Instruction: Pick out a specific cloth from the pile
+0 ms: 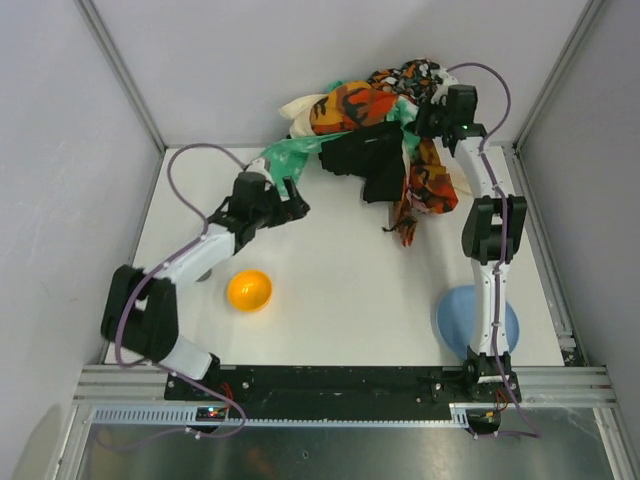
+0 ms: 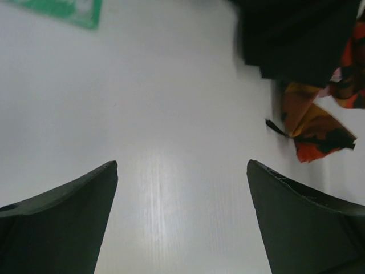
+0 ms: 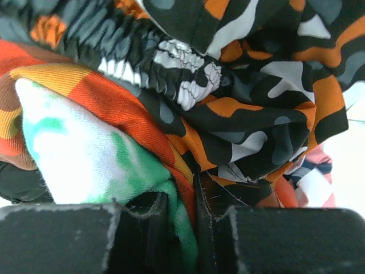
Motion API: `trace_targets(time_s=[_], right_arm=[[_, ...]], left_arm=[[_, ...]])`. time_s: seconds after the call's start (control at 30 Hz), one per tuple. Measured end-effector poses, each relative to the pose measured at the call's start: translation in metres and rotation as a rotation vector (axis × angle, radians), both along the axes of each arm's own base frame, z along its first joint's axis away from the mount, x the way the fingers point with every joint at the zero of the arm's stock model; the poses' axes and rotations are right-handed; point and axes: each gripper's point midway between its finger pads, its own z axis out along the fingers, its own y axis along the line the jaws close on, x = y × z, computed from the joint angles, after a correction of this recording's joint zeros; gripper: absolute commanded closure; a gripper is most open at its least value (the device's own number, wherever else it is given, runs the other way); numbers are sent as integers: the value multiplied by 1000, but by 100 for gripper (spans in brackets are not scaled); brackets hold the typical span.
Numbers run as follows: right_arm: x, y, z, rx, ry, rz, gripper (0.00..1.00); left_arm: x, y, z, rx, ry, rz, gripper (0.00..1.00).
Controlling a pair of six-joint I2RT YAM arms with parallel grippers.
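The left hand (image 1: 297,198) hovers released, jaws wide, over the left middle of the surface (image 1: 340,280). It faces the cloth (image 1: 365,160), which sags black from the near side of the pile (image 1: 350,105) at the far edge. Beyond, the right hand (image 3: 181,200) is clenched in the pile's folds, on which piece I cannot tell; the next move is likely for the left to close on the black fabric alone.

The pile (image 1: 375,105) sits at the far edge of the table (image 1: 350,290). The cloth (image 1: 362,160) lies against the pile's near side, spilling onto the table. The left gripper (image 1: 296,200) hangs just left of the pile and nearer; the right gripper (image 3: 181,205) is buried in its right side. Well before the pile, a bowl (image 1: 249,290) lies left, a plate (image 1: 455,320) right.
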Motion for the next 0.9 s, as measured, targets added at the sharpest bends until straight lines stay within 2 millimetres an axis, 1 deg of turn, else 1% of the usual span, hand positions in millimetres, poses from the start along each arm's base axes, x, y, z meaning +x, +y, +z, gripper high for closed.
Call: trace_targets(time_s=[0.1, 0.17, 0.27, 0.3, 0.33, 0.37, 0.43, 0.57, 0.73, 0.83, 0.9], right_arm=[[-2, -10, -22, 105, 85, 13, 100], [-6, -7, -33, 160, 136, 39, 100], [-13, -2, -42, 212, 187, 74, 100], [-16, 1, -44, 222, 200, 86, 100], [-18, 3, -46, 231, 213, 97, 100], [-20, 4, -47, 236, 222, 105, 100], [-25, 7, -50, 249, 243, 122, 100], [-32, 13, -56, 277, 277, 154, 100], [-37, 17, -61, 296, 300, 167, 93], [-37, 17, -62, 298, 304, 166, 90], [-37, 17, -64, 298, 305, 165, 85]], left_arm=[[23, -26, 1, -30, -11, -68, 0], [41, -45, 2, -48, -26, -115, 0], [66, -73, -1, -71, -40, -179, 0], [73, -81, 6, -82, -61, -196, 0], [80, -89, -8, -79, -43, -210, 0], [85, -95, -11, -82, -42, -221, 0], [102, -109, -19, -86, -43, -235, 0], [138, -129, -27, -96, -73, -239, 0], [173, -144, -35, -106, -117, -220, 0], [203, -157, -34, -127, -173, -217, 0], [215, -164, -38, -139, -195, -220, 0]])
